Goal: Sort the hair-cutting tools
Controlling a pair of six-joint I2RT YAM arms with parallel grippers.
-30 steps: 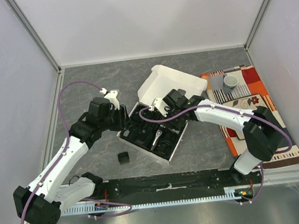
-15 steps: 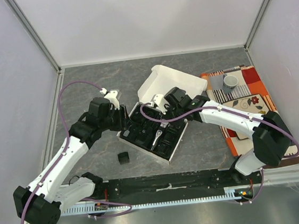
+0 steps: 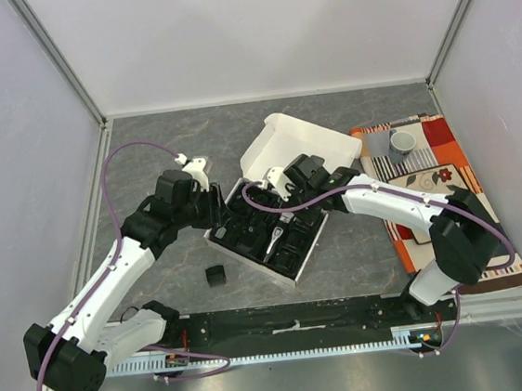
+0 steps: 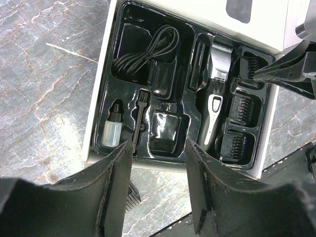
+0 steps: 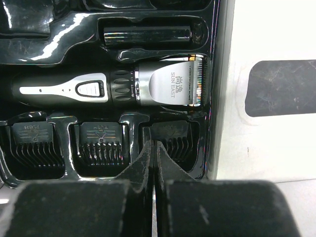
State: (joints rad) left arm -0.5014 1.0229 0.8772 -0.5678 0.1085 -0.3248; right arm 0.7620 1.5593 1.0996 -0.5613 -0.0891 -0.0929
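Jaws spread wide and holding nothing, the left gripper point(image 4: 158, 148) hangs over the near-left edge of the black tray point(image 4: 129, 37), perhaps waiting to steady the box or take the next piece. Close by, a loose black piece point(image 3: 215, 275) lies on the table outside the box, so the sorting looks unfinished. Inside the tray sit the coiled cord point(image 4: 143, 52), a small bottle point(image 4: 111, 129) and a brush point(image 4: 140, 106). Further right is the clipper point(image 5: 123, 89), its blade toward the white lid point(image 3: 293, 145). Beside it three comb attachments point(image 5: 101, 143) stand in a row. The right gripper point(image 5: 152, 148), tips pressed together on nothing visible, points at the comb nearest the lid, maybe to seat it. Whether it touches, I cannot tell. Far right, a grey cup point(image 3: 402, 142) rests on a patterned mat point(image 3: 447, 185).
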